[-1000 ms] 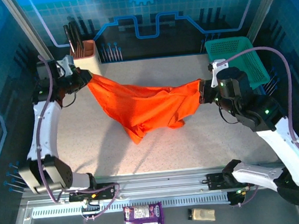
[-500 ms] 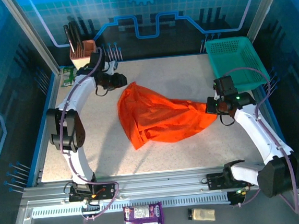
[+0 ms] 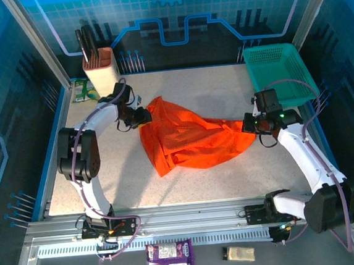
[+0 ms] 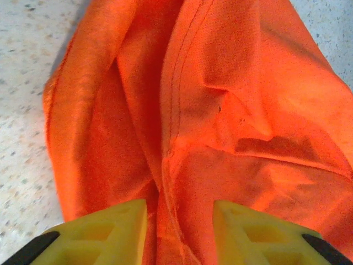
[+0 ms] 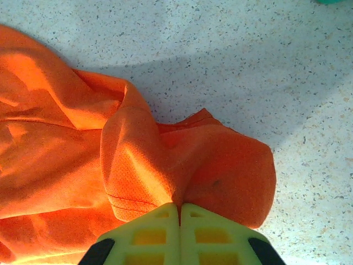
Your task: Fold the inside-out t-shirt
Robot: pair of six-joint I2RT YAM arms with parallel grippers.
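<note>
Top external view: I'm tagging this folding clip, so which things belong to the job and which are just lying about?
In the job: orange t-shirt; left gripper, open over the cloth; right gripper, shut on the shirt's edge.
Lying about: teal mesh basket; beige utensil holder; green packet; purple packets; small tan packet.

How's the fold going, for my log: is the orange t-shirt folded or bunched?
Bunched, not folded: the t-shirt lies rumpled on the table, right gripper shut on one end, left gripper open at the other.
</note>
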